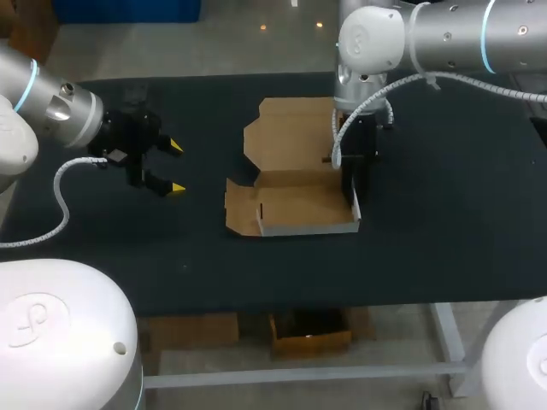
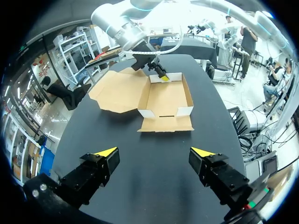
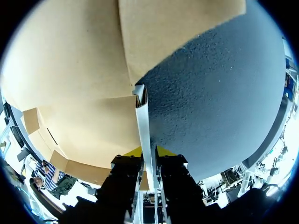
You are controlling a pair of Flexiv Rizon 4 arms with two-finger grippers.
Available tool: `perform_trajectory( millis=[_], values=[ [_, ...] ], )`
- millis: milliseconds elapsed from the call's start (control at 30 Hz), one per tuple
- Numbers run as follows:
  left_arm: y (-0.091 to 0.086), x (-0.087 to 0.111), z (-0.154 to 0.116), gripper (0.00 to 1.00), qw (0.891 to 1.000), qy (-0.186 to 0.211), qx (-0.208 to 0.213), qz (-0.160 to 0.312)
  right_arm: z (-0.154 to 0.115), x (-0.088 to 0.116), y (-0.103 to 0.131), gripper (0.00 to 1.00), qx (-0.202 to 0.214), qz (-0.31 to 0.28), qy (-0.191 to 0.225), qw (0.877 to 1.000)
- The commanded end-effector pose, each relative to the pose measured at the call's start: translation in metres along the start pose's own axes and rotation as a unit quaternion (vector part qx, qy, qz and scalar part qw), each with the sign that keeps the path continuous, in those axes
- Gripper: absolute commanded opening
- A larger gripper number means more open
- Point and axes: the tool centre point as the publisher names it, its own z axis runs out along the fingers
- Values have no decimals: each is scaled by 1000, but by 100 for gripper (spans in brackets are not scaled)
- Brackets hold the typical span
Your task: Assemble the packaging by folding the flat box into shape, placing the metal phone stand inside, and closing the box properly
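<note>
Right claw: pressed onto the right end wall of the brown cardboard box with white outer faces. One yellow tip is inside the wall and one outside, with the thin edge between them.

Left claw: spread wide and empty, over the black table, well left of the box.

Box state: sits mid-table as a tray with its right end wall and front wall standing. The big lid panel lies flat behind it. A brown end flap lies flat on the table outside the left end.

Metal phone stand: not in any view, so I can't place it.

Step, as I read it: squaring and locking the right end wall. We're early in the task, with nothing loaded and the lid open.

How I'd do it well:
- Grip lightly, since the card is thin and will crease if crushed.
- Rotate the wall about its fold line rather than pulling. The tray is light and will probably slide on the table.
- Bring the left claw in to brace the left end before I apply any sideways force.
- Release straight up so the wall isn't dragged back out.
- Deal with the flat end flap next, before the stand goes in.

Risks: the tray skewing, or the wall springing open on release.
</note>
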Motion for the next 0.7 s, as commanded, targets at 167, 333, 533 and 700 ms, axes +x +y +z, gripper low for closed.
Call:
perform_trajectory(
  millis=[167, 333, 533, 700],
  values=[
    [0, 0, 0, 100, 1000, 1, -1, 0, 0, -3, -10, 11, -52, 7, 14, 999],
    [0, 0, 0, 100, 1000, 1, -1, 0, 2, -4, -10, 9, -81, 4, 32, 996],
    [0, 0, 0, 100, 1000, 1, -1, 0, 5, -4, -7, 13, -110, 4, 46, 993],
    [0, 0, 0, 100, 1000, 1, -1, 0, 1, -1, -6, 12, -139, 9, 47, 989]
  ],
)
